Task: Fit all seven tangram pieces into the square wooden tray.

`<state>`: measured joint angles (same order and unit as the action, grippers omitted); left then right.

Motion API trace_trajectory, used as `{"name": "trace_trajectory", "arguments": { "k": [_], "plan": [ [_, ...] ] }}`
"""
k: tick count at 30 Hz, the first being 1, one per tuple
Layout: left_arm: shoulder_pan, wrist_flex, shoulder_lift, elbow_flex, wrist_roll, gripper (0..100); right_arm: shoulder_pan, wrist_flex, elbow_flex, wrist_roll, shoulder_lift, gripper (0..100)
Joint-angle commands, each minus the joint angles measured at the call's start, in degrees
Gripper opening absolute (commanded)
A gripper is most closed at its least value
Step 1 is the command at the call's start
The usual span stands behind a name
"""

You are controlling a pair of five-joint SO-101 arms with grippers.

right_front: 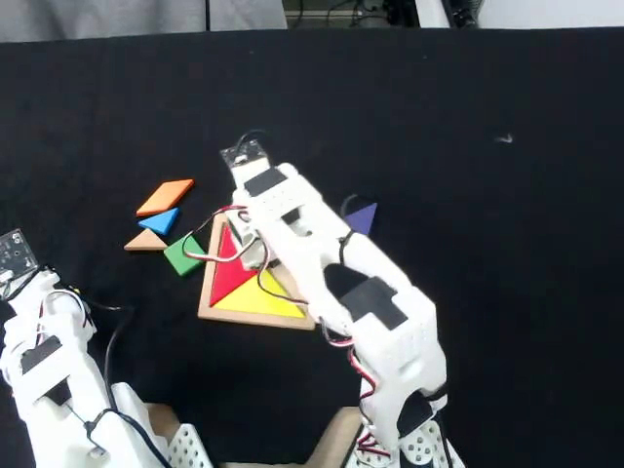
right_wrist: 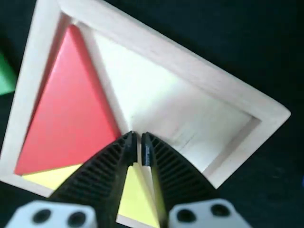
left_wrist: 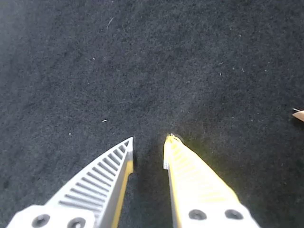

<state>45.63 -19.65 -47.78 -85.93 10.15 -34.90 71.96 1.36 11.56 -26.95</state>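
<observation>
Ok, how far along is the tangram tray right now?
Done: the red triangle and yellow triangle lie in the tray. In hand: nothing; the right tool hangs shut over the tray's middle, the left tool open over bare cloth. Left: five pieces outside, the orange parallelogram, blue triangle, tan triangle, green square and purple triangle.

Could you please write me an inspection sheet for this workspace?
Surface: black cloth, lying flat.
Job's things: wooden tray holds a red triangle and a yellow triangle; orange parallelogram, blue triangle, tan triangle and green square lie beside it; purple triangle lies apart.
Clutter: one pale speck on the cloth.
Grippers: right gripper shut, above the tray; left gripper open, above bare cloth.
Cables: wires on the right arm loop across the tray's corner.
Surroundings: grey fabric beyond the cloth's far edge.
</observation>
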Motion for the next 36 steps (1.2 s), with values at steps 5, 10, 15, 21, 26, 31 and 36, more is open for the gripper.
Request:
{"name": "trace_trajectory", "arguments": {
  "k": [5, 10, 15, 21, 26, 31, 36],
  "plan": [
    [-0.7, 0.9, -1.0, 0.5, -0.4, 12, 0.7, 0.4, 0.5, -3.0, 5.5, 2.2],
    [-0.7, 0.9, -1.0, 0.5, -0.4, 12, 9.4, 2.7, 1.0, -9.0, 14.4, 2.5],
    [-0.7, 0.9, -1.0, 0.5, -0.4, 12, 11.2, 4.0, 7.3, -13.3, 23.0, 2.6],
    [-0.7, 0.9, -1.0, 0.5, -0.4, 12, 0.9, -4.8, 18.7, -15.2, 22.7, 2.6],
    [-0.7, 0.9, -1.0, 0.5, -0.4, 12, -2.4, -6.4, 18.3, -15.0, 18.2, 2.6],
    [-0.7, 0.9, -1.0, 0.5, -0.4, 12, -1.8, -3.9, 15.3, -15.0, 15.1, 2.6],
    [-0.7, 0.9, -1.0, 0.5, -0.4, 12, -1.9, -3.3, 14.7, -15.4, 14.6, 2.6]
  ]
}}
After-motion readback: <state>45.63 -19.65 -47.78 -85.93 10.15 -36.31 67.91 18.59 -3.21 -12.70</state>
